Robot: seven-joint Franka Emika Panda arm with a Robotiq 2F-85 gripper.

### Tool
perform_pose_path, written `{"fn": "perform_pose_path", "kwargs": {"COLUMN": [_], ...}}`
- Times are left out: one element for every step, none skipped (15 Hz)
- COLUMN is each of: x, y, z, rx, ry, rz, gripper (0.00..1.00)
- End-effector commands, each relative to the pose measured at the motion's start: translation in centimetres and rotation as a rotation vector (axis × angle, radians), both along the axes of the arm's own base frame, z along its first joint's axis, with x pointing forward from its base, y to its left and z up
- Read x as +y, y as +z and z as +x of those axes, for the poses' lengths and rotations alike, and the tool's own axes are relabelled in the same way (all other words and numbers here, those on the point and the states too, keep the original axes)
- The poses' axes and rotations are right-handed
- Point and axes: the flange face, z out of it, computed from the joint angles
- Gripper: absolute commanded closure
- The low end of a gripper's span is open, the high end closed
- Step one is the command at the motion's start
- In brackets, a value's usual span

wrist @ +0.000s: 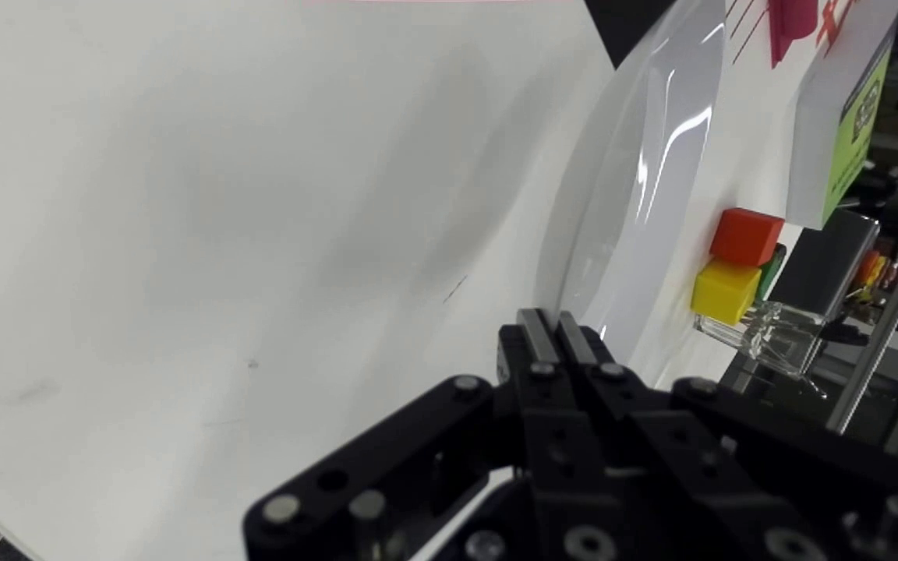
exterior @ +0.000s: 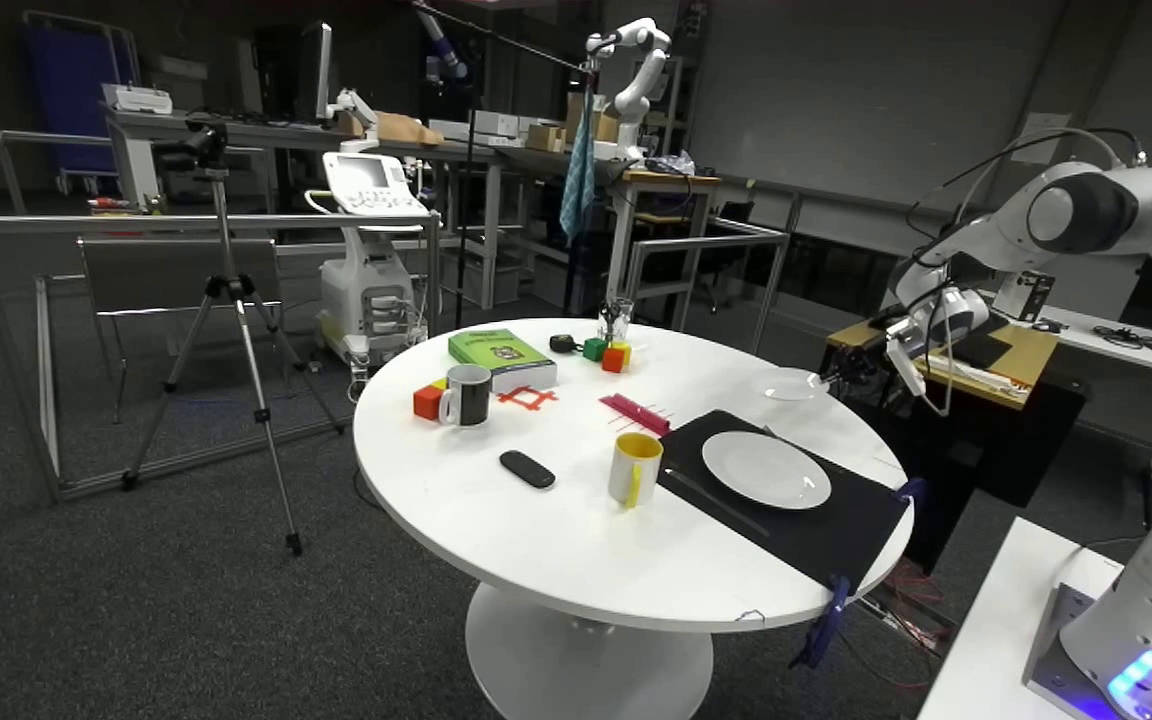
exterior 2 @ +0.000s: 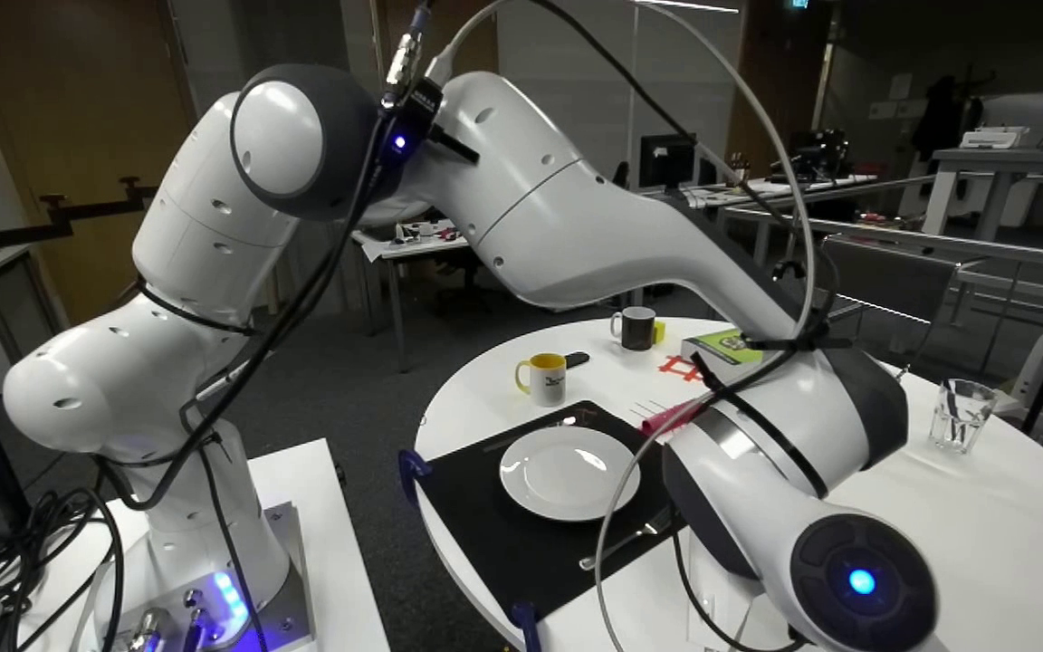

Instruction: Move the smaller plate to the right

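1. The round white table (exterior: 536, 540) spreads beneath my gripper (wrist: 549, 321).
2. The black mat (exterior: 851, 530) lies near my gripper, one corner showing ahead of it in the wrist view.
3. The larger plate (exterior: 766, 470) rests on that mat, apart from my gripper.
4. The smaller plate (exterior: 789, 384) is at my gripper: my narrowed jaws pinch its rim; whether it touches the table I cannot tell.
5. The yellow-lined mug (exterior: 626, 464) stands across the mat from my gripper.
6. The red cube (wrist: 747, 236) and yellow cube (wrist: 726, 292) sit right of my gripper in the wrist view, past the smaller plate.
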Motion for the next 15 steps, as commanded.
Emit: {"fn": "perform_pose_path", "kwargs": {"x": [0.1, 0.3, 0.5, 0.7, 0.8, 0.9, 1.1, 1.1, 1.2, 1.3, 1.3, 1.4, 1.4, 1.5, 1.5], "y": [-0.4, -0.6, -0.8, -0.9, -1.0, -1.1, -1.2, -1.3, -1.4, -1.6, -1.7, -1.9, -2.1, -2.3, -2.5], "z": [1.8, 2.2, 2.5, 2.8, 3.1, 3.4, 3.6, 3.8, 4.1, 4.3, 4.5, 4.6, 4.9, 5.0, 5.2], "rx": [-0.019, -0.019, -0.016, -0.016, -0.017, -0.016, -0.015, -0.015, -0.016, -0.016, -0.016, -0.015, -0.014, -0.014, -0.015], "ry": [-0.047, -0.046, -0.046, -0.044, -0.042, -0.039, -0.038, -0.036, -0.035, -0.035, -0.035, -0.035, -0.041, -0.044, -0.048], "rz": [-0.003, -0.010, -0.016, -0.020, -0.023, -0.028, -0.032, -0.032, -0.033, -0.034, -0.035, -0.036, -0.037, -0.035, -0.038], "gripper": [0.99, 0.99, 0.99, 0.99, 0.99, 0.99, 0.99, 0.99, 0.99, 0.99, 0.99, 0.99, 0.99, 0.99, 0.99]}}
